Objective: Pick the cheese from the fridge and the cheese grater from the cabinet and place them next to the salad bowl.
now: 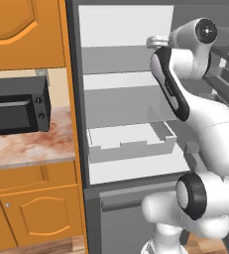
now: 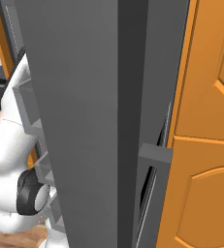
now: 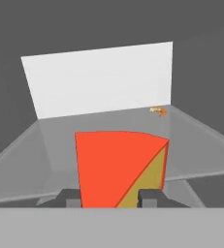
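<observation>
There are no words, numbers or signs to read here. The cheese [image 3: 118,167], the fridge [image 1: 131,99] and the microwave [image 1: 17,106] beside it are all plain.

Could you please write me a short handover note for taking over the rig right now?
Hand: shut on the cheese, one fingertip on each side of the wedge.
Cheese: inside the open fridge, on or just above a clear shelf; whether it is lifted I cannot tell. A small orange item lies farther back.
Done: fridge open, cheese gripped.
Left: carry the cheese to the salad bowl, then fetch the cheese grater from the cabinet and set it there too.
</observation>
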Controlling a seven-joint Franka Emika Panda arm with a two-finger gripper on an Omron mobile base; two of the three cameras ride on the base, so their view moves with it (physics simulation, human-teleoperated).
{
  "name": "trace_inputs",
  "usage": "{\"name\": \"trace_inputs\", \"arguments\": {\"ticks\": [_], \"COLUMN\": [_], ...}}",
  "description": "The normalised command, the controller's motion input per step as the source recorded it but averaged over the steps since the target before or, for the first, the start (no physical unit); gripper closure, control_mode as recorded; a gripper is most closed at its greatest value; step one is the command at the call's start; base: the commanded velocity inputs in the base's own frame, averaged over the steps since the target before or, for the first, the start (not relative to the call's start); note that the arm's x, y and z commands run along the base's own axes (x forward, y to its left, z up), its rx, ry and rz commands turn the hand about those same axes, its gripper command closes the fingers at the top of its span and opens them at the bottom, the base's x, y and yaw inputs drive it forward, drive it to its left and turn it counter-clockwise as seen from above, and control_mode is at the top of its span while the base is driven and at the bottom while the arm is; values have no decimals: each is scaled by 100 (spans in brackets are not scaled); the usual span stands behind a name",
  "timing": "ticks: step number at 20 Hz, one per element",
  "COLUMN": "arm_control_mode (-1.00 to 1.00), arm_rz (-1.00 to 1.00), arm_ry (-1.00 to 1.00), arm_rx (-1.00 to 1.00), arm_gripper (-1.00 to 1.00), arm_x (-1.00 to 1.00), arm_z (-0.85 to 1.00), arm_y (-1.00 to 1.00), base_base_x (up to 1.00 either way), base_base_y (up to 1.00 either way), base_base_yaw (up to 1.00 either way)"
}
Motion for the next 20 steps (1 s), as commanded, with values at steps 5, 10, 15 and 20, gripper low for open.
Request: {"name": "trace_inputs", "arguments": {"ticks": [5,10,15,20], "arm_control_mode": [-100,-100,-100,-100], "arm_rz": [0,0,0,0], "arm_ry": [-16,-11,-6,-5], "arm_rx": [-2,0,0,0], "arm_gripper": [100,100,100,100], "arm_x": [-100,-100,-100,-100], "arm_z": [-2,0,0,0], "arm_y": [13,2,5,7], "base_base_x": [0,0,0,0], "base_base_y": [0,0,0,0], "base_base_yaw": [0,0,0,0]}}
